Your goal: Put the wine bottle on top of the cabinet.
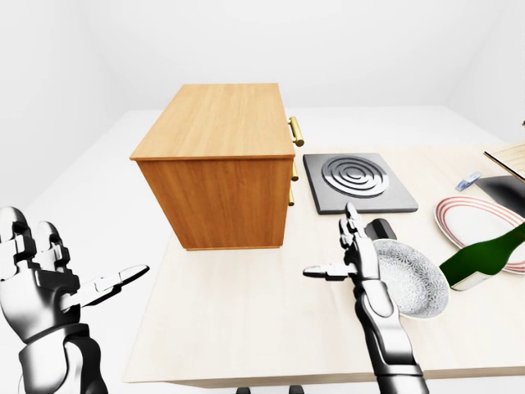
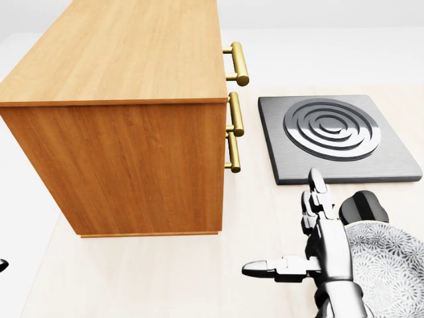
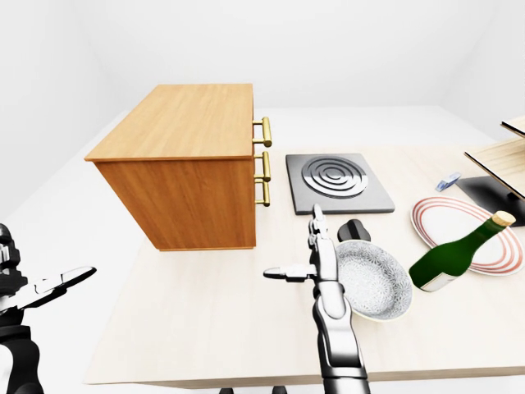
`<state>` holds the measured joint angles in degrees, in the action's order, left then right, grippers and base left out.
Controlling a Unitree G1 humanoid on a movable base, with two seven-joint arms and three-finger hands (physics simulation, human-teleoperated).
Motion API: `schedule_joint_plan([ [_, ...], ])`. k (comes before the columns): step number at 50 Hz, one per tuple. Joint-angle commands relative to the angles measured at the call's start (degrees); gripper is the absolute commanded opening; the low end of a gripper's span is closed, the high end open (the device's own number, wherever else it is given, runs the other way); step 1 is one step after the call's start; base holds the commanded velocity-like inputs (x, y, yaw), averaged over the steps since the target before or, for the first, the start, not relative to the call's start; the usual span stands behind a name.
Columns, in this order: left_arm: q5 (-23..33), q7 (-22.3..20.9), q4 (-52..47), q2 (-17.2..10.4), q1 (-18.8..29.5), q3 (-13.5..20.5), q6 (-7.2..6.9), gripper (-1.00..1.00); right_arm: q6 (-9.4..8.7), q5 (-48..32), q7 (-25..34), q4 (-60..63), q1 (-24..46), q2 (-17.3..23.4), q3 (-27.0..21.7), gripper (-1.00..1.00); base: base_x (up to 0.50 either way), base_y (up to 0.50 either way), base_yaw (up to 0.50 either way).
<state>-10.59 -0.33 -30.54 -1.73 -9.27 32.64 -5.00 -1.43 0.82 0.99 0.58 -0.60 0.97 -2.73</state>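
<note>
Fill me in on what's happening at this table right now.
A humanoid robot stands at a pale table, meant to put the wine bottle on the wooden cabinet. Neither hand holds anything. The right hand hovers open over the table beside a patterned bowl; the left hand is open off the table's left edge. The bottle leans tilted against a red-rimmed plate, untouched.

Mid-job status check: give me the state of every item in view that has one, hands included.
wine bottle: tilted, leaning over the striped plate, not held.
cabinet: drawers closed, nothing on top.
right hand: open, empty, above the table beside the patterned bowl.
left hand: open, empty, off the table's left edge.
patterned bowl: upright, empty.
striped plate: flat on the table.
hotplate: nothing on it.
</note>
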Motion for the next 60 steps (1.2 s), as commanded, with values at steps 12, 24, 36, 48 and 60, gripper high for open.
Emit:
schedule_joint_plan([
  [12,0.10,-0.08,0.76,0.03,-0.13,0.13,0.00,1.00,-3.57,4.72,-15.51,23.11,-4.54,-0.80,-11.02,1.00,0.00,0.00,0.00],
  [24,-0.11,-0.13,-0.11,0.07,-0.14,0.36,0.00,1.00,-0.97,6.28,-20.11,23.23,-6.08,-1.41,-15.05,1.00,0.00,0.00,0.00],
  [36,0.26,0.12,-0.03,0.02,0.04,-0.15,0.00,1.00,-0.35,8.85,-22.57,22.34,-6.21,-1.20,-17.97,1.00,0.00,0.00,0.00],
  [48,-0.31,0.10,0.30,0.03,-0.06,0.17,0.00,1.00,-0.29,11.31,-26.26,22.58,-7.03,-1.36,-21.24,1.00,0.00,0.00,0.00],
  [60,-0.29,-0.04,0.60,0.04,-0.15,0.23,0.00,1.00,0.38,15.00,-28.42,21.59,-7.38,-1.75,-24.36,1.00,0.00,0.00,0.00],
])
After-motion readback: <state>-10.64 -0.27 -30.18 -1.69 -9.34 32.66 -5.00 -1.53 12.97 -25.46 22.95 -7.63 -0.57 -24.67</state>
